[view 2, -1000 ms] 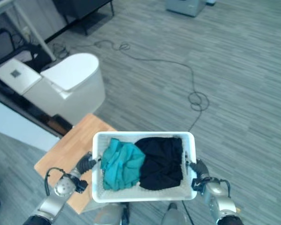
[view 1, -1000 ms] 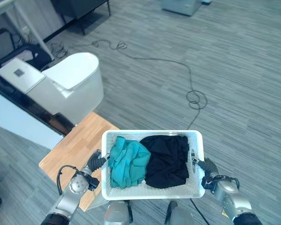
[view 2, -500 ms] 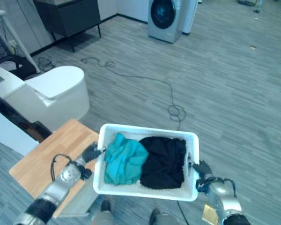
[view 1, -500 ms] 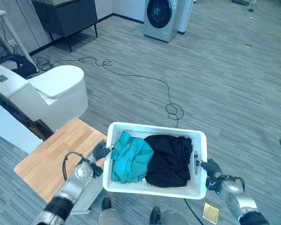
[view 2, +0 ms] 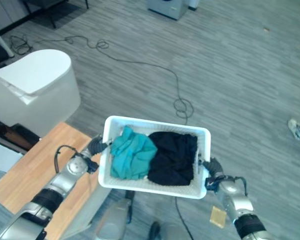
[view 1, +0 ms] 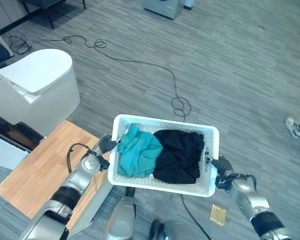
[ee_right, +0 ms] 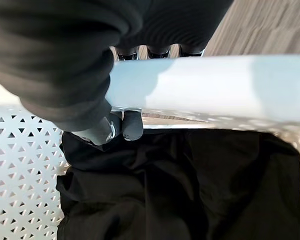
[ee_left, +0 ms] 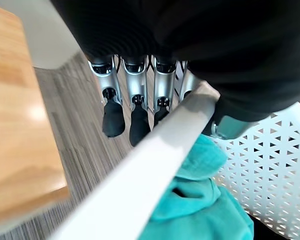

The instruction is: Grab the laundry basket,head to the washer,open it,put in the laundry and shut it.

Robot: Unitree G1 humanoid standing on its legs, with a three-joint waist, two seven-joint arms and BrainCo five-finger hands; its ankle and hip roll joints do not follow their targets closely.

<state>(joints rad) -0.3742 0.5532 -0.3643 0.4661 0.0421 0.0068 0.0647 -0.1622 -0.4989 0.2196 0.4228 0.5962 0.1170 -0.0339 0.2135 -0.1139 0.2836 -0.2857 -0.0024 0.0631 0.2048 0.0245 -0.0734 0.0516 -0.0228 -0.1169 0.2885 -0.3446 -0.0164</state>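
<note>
The white perforated laundry basket (view 1: 165, 120) hangs in front of me above the floor, held by its two short ends. Inside lie a teal cloth (view 1: 139, 157) on the left and a black cloth (view 1: 179, 156) on the right. My left hand (view 1: 106, 146) grips the left rim (ee_left: 155, 160), with its fingers (ee_left: 135, 95) outside and the thumb (ee_left: 230, 127) inside by the teal cloth (ee_left: 200, 200). My right hand (view 1: 221, 167) is curled round the right rim (ee_right: 215, 82), above the black cloth (ee_right: 155, 195). The washer (view 1: 162, 6) stands far off at the upper edge.
A wooden table (view 1: 35, 175) is at my lower left, with a white toilet (view 1: 35, 85) behind it. A black cable (view 1: 180, 105) snakes over the grey floor toward the upper left. A person's shoe (view 1: 293, 126) is at the right edge. A small tan square (view 1: 217, 215) lies by my right arm.
The whole view has shifted as the camera moved. The basket stays in both hands and now hangs beside the table. The washer has slid to the top edge, and a shoe is nearer.
</note>
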